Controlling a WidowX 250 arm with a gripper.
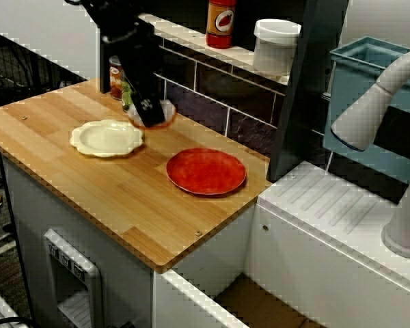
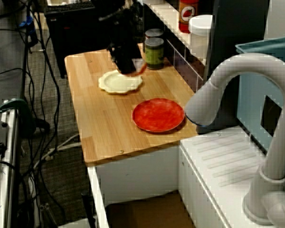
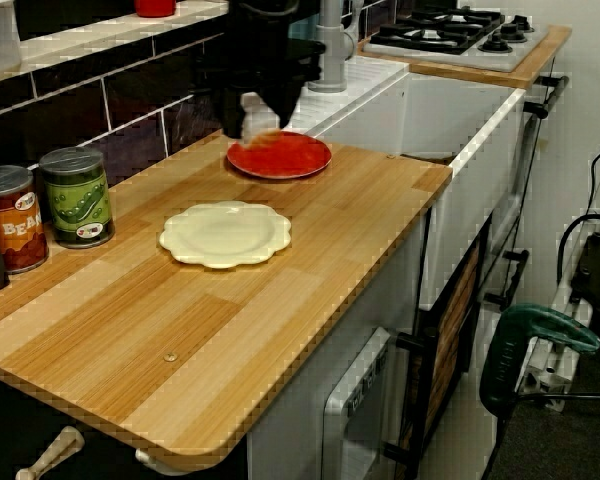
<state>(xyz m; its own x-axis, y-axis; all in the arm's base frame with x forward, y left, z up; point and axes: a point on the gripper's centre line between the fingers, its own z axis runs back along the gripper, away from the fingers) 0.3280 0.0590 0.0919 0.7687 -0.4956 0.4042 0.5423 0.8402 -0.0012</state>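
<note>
In the view from the front, my black gripper (image 1: 150, 113) reaches down near the back wall, between a cream scalloped plate (image 1: 106, 137) and a red plate (image 1: 206, 171). A small pale round dish with an orange rim (image 1: 165, 116) sits right at the gripper's tip. Whether it rests on the wooden counter (image 1: 123, 198) or hangs just above it is unclear. The arm hides the fingers. In the side view the gripper (image 2: 130, 66) stands just behind the cream plate (image 2: 120, 81), with the dish (image 2: 139, 66) peeking out. The end view shows the gripper (image 3: 255, 115) in front of the red plate (image 3: 280, 155).
Behind the gripper, a green can (image 3: 77, 197) and a red bean can (image 3: 10, 218) stand against the tiled wall. The ledge holds a red sauce bottle (image 1: 220, 22) and a white tub (image 1: 276, 44). Right of the counter are a white sink and grey faucet (image 2: 228, 80).
</note>
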